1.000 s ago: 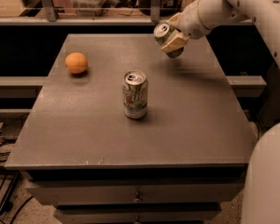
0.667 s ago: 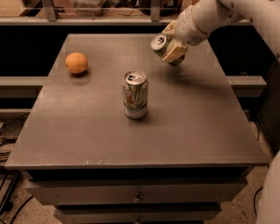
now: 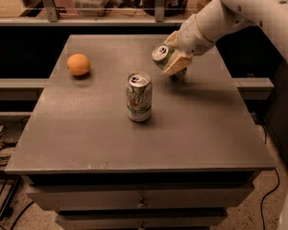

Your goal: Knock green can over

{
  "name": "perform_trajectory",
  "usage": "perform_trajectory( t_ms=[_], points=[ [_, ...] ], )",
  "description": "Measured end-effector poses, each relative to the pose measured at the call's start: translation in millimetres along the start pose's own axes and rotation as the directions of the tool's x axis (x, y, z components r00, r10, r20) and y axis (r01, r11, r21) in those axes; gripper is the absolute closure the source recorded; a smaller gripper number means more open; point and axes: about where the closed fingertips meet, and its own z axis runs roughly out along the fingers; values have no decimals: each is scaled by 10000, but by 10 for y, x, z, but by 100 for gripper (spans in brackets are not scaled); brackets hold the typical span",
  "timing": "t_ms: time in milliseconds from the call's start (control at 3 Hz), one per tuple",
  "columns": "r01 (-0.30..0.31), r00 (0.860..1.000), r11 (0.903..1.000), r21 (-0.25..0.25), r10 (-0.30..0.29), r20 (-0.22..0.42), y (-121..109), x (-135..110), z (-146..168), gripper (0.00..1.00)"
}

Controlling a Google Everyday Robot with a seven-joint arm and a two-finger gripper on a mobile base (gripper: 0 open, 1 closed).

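The green can (image 3: 161, 55) is at the back right of the table (image 3: 86, 128), tilted, with its silver top facing left and toward me. My gripper (image 3: 174, 51) is opening around it, one tan finger (image 3: 177, 63) in front of the can and the other (image 3: 171, 38) behind. The can's lower end is down by the tabletop, showing below the front finger. The white arm reaches in from the upper right.
A white-and-silver can (image 3: 139, 96) with a green and red logo stands upright at the table's middle, in front and left of my gripper. An orange (image 3: 78, 64) lies at the back left. A shelf with clutter runs behind the table.
My gripper has moved left and down toward the tabletop with the tilted green can in it. The white-and-silver can and the orange have not moved.
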Motion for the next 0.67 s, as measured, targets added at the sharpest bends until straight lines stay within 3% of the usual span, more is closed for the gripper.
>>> perform_trajectory(
  t_ms=[333, 667],
  points=[
    [6, 10000, 10000, -50, -6, 22, 7, -10, 28, 0],
    [6, 10000, 10000, -51, -6, 22, 7, -10, 29, 0]
  ],
)
